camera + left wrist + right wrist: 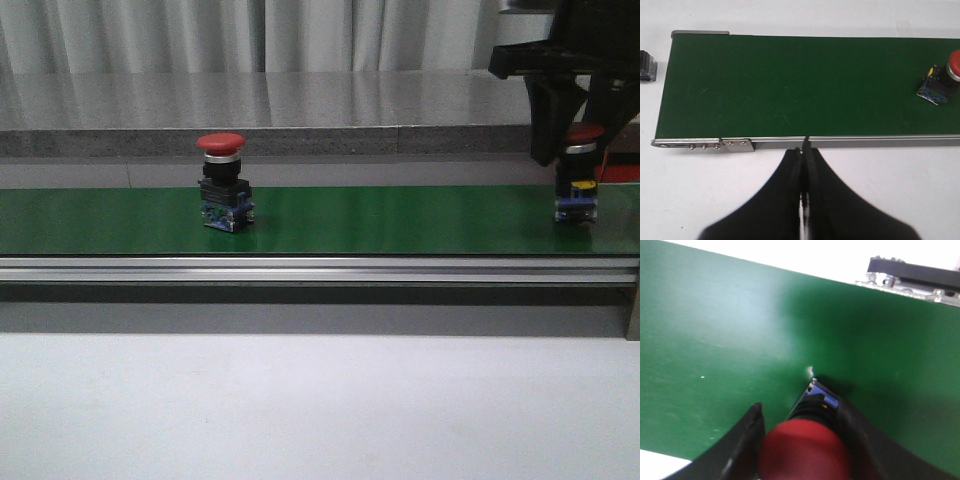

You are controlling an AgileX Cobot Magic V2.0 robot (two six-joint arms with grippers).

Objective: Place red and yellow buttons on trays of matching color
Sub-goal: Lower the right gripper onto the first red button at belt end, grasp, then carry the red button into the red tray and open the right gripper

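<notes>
Two red buttons stand on the green conveyor belt (400,220). One red button (223,185) is upright at the centre-left and shows in the left wrist view at the picture's right edge. The other red button (578,185) is at the far right, with my right gripper (573,150) shut on it; its fingers press both sides of the red cap (802,450). My left gripper (804,150) is shut and empty over the white table, just off the belt's metal rail. No yellow button shows. A red sliver (625,172) behind the right arm may be a tray.
An aluminium rail (320,268) runs along the belt's near side, with white table (300,400) in front. A grey ledge and curtain lie behind. A small dark block (646,65) sits on the table beyond the belt's end. Black hardware (915,272) stands past the belt's far edge.
</notes>
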